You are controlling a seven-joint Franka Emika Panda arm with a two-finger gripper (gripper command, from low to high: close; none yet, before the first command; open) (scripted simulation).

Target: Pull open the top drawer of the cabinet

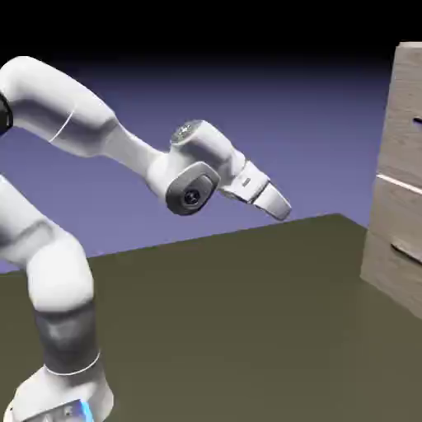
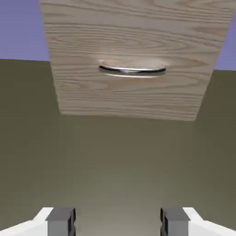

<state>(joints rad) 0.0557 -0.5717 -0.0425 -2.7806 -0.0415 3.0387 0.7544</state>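
Note:
The cabinet (image 1: 389,222) is a pale wood-grain box at the exterior view's right edge, partly cut off. Its top drawer (image 1: 404,107) is the upper panel above a thin seam, sitting flush, with only a dark sliver of its handle (image 1: 418,124) at the frame edge. My gripper (image 1: 282,208) hangs in mid-air well left of the cabinet, tilted down toward it and touching nothing. In the hand view the gripper (image 2: 118,223) is open, with bare table between its grey fingertips (image 2: 62,221). Ahead stands a cabinet front (image 2: 129,37) with a curved metal bar handle (image 2: 132,70); it reaches down to the table, so it is a lower front.
The olive-brown table (image 1: 231,313) stretches between my arm's base and the cabinet. A lower drawer handle (image 1: 407,251) shows at the right edge. Behind everything is a blue-violet backdrop.

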